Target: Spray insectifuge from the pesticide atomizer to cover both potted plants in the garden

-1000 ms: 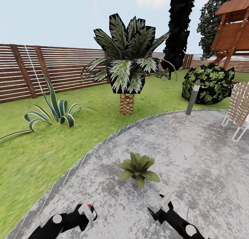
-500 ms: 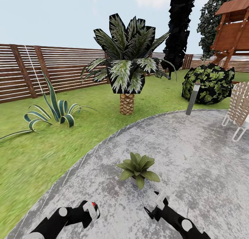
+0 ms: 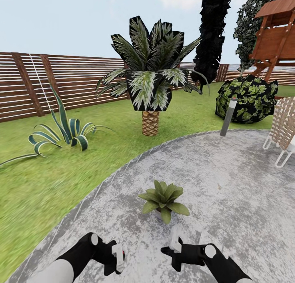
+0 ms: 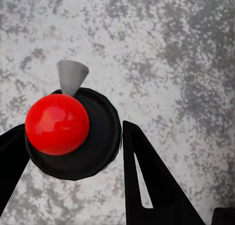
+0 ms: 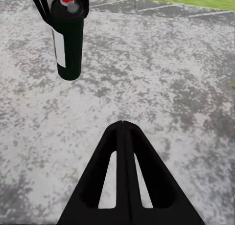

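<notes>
**Atomizer held over the paving, one potted plant just ahead**

The pesticide atomizer (image 5: 68, 39) is gripped by the left tool (image 4: 73, 151), whose dark fingers are closed on either side of the bottle. In the left wrist view the bottle is seen from above: a red cap and a grey nozzle stand out over the mottled paved circle (image 3: 229, 180). In the right wrist view the dark bottle with its white label band is seen hanging upright above the paving. The right tool (image 5: 123, 171) is seen with its fingers pressed together and nothing between them; it is held beside the left one, low in the head view.

One potted plant (image 3: 164, 198) is seen on the paving just beyond both arms. The palm (image 3: 150, 86) and the striped agave (image 3: 65, 129) stand on the lawn and are not to be treated.

For the spraying to go well, the nozzle is best turned toward the rosette and brought near over its leaves, with the bottle kept roughly upright. The spray is best swept across the whole crown, so that outer leaves are covered too. A second plant must be found afterwards.
</notes>
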Robot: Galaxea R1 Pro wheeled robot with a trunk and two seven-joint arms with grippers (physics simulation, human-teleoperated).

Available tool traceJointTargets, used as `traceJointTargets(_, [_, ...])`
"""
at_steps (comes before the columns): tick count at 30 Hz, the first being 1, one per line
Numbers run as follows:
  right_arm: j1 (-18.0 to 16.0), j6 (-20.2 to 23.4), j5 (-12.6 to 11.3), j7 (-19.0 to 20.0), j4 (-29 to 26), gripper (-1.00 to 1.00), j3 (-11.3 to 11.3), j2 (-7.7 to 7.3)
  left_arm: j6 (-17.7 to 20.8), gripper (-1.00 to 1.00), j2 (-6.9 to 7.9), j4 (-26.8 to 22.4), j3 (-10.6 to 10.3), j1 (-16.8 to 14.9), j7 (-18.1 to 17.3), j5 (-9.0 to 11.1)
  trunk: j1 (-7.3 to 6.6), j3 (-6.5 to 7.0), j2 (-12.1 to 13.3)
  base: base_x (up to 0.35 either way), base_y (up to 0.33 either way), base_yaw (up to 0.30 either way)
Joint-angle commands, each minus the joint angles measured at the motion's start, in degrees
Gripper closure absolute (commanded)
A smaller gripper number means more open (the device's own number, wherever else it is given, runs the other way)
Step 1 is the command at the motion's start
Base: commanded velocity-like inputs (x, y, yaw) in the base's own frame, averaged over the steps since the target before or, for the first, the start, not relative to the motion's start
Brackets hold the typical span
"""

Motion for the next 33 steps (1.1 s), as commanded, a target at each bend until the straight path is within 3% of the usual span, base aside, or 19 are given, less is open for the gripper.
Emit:
traceJointTargets(1, [-0.03,-0.26,0.53,-0.07,-0.08,1.00,0.26,0.27,-0.53,1.00,-0.03,-0.06,0.03,-0.03,-0.07,-0.67,-0.01,-0.05,-0.02,0.000,0.000,0.000])
traceJointTargets(6, [-0.03,-0.25,0.64,0.02,-0.04,1.00,0.37,1.34,-0.53,1.00,-0.31,-0.04,0.03,-0.04,-0.16,-0.57,-0.01,-0.05,-0.02,0.000,0.000,0.000])
traceJointTargets(10, [-0.03,-0.25,0.72,0.06,-0.08,1.00,0.39,2.55,-0.53,1.00,-2.11,-0.04,-0.05,-0.05,-0.32,-1.14,-0.01,-0.05,-0.02,0.000,0.000,0.000])
traceJointTargets(23, [-0.03,-0.25,0.70,0.06,0.08,1.00,0.55,3.71,-0.74,1.00,-6.22,-0.04,-0.06,-0.02,-0.52,-1.41,-0.01,-0.05,-0.02,0.000,0.000,0.000])
traceJointTargets(33, [-0.03,-0.25,0.72,0.02,0.10,1.00,0.56,3.93,-0.77,1.00,-7.51,-0.04,-0.06,-0.04,-0.44,-1.41,-0.01,-0.05,-0.02,0.000,0.000,0.000])
